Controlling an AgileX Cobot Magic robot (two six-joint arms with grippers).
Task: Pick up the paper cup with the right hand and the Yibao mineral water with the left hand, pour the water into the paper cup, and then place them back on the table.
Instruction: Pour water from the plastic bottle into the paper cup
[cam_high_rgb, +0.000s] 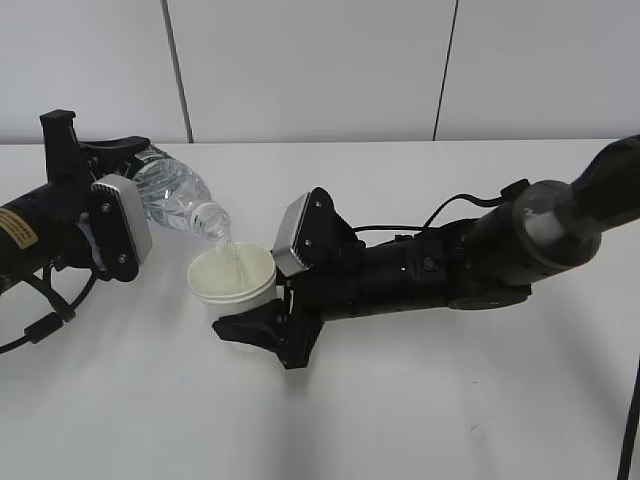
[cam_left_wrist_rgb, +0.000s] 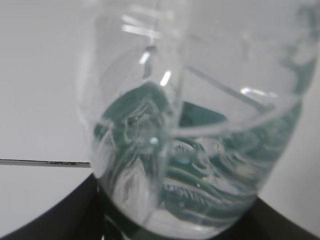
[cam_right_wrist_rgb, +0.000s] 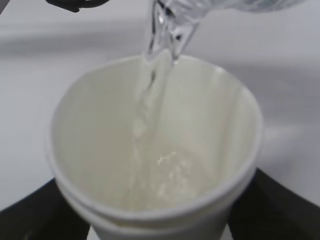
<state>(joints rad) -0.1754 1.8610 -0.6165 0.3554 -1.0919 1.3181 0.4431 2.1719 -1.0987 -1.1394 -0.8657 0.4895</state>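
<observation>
Bottle: Yibao mineral water clamped in left gripper, tipped, mouth at 11 o'clock over the cup rim; water streaming in
Cup: paper cup clasped by right gripper, low over the surface
Risk: stream enters near the rim; small drift could spill; overfilling likely if the tilt holds

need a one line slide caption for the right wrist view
Water streams from the tilted bottle's mouth into the paper cup held in the right gripper.
</observation>
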